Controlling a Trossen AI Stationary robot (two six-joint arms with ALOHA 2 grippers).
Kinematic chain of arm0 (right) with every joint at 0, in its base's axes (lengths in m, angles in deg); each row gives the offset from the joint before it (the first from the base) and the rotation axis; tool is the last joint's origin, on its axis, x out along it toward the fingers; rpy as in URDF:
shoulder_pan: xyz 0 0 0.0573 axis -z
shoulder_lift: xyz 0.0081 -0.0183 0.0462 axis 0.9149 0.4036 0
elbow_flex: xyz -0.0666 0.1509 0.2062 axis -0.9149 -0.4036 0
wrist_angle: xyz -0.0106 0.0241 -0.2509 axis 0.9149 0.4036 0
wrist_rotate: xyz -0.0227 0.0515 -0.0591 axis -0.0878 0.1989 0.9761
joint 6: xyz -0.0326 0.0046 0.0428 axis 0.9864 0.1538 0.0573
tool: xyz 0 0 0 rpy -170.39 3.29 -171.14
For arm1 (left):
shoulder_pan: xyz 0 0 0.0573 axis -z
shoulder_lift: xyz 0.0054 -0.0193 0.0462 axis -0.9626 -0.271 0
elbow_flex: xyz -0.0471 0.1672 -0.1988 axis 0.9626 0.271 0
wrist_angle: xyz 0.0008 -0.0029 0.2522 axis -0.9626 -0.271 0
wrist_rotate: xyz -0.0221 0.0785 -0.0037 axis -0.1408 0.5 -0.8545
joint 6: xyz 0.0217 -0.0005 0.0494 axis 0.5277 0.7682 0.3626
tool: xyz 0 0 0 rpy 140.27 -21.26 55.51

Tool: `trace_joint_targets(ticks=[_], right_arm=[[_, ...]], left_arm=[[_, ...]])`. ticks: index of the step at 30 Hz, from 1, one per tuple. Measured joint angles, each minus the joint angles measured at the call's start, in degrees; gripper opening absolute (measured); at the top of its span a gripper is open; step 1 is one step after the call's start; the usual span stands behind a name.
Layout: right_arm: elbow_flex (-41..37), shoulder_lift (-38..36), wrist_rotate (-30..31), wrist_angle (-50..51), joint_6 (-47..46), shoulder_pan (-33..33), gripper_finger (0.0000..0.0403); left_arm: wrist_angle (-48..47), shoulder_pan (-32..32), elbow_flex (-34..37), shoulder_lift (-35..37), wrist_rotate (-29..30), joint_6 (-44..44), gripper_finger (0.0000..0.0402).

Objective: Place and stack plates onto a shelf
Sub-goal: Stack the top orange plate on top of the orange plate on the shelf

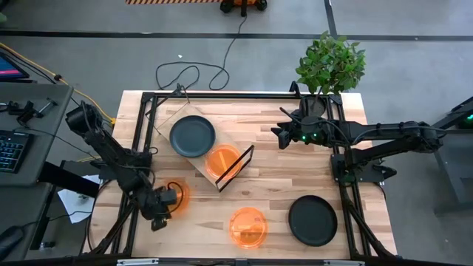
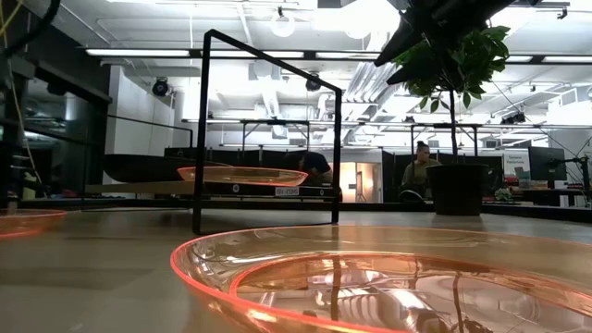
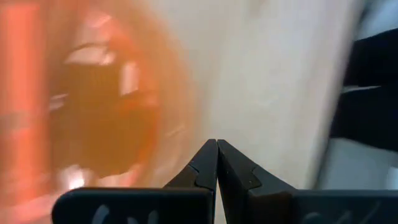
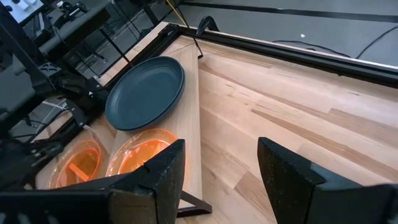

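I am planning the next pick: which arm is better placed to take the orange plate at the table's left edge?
Left. The left gripper, shut, hovers right beside that orange plate; the right gripper, open, waits far off near the plant.

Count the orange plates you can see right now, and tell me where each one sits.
3. One orange plate on the shelf beside the dark plate; one near the table's front edge; one by the shut left gripper, partly covered. Stacked ones could be hidden.

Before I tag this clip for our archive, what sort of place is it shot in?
Probably a robotics lab or workshop, not a home: a butcher-block table in a black frame, a keyboard at a desk beside it, and an open room with strip lights behind.
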Motion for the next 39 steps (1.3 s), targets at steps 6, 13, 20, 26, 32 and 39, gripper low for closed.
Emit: trace_joint_targets(ticks=[6,13,20,26,32,39], right_arm=[[0.00,0.00,0.02,0.43,0.00,0.00,0.0184],[0.00,0.00,1.74,0.39,0.00,0.00,0.0184],[0.00,0.00,2.33,0.39,0.00,0.02,0.0184],[0.00,0.00,2.22,0.77,0.00,0.02,0.0184],[0.00,0.00,2.16,1.25,-1.07,0.02,0.0184],[0.00,0.00,2.16,1.48,-1.07,0.02,0.0184]], left_arm=[[10.90,1.23,-0.36,0.04,-3.22,1.97,0.0000],[-5.12,-2.44,-4.73,2.09,0.36,7.37,0.0000],[-25.98,-10.21,-6.38,5.78,8.69,17.24,0.0000],[-35.17,-18.31,-4.51,5.81,19.11,20.06,0.0000],[-35.45,-23.27,-2.00,5.81,19.34,22.11,0.0000],[-33.13,-23.88,-0.33,5.81,12.18,22.63,0.0000]])
